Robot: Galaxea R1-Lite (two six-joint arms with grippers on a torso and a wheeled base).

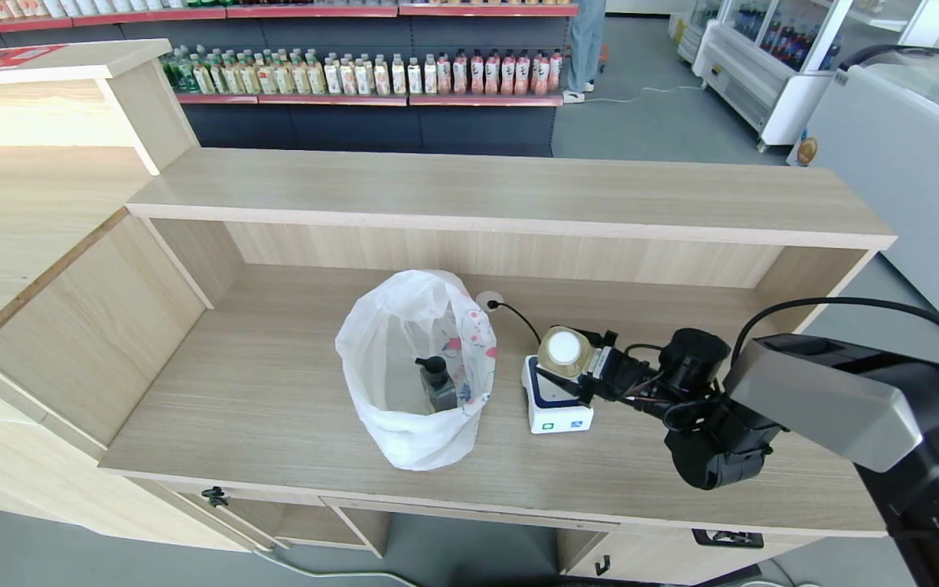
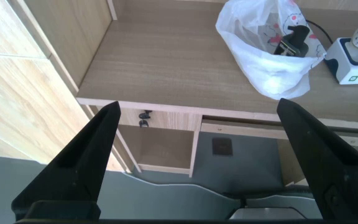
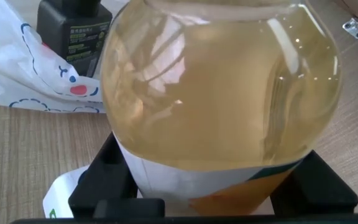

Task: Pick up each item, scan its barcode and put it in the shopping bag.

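A white shopping bag (image 1: 411,371) stands open mid-counter with a dark pump bottle (image 1: 437,385) upright inside. Just right of it sits the white barcode scanner (image 1: 555,405). My right gripper (image 1: 593,364) is shut on a round bottle of yellowish liquid with a white cap (image 1: 563,350), held directly above the scanner. In the right wrist view the bottle (image 3: 216,87) sits between the black fingers (image 3: 104,180), with the bag (image 3: 17,68) and pump bottle (image 3: 73,28) beyond. My left gripper (image 2: 204,155) hangs open above and out past the counter's front edge, far from the bag (image 2: 269,46).
A black cable (image 1: 518,318) runs from the scanner to a grommet (image 1: 490,302) at the back wall. A raised wooden ledge (image 1: 510,196) spans the rear and a side panel (image 1: 86,326) closes the left. Bare counter (image 1: 257,383) lies left of the bag.
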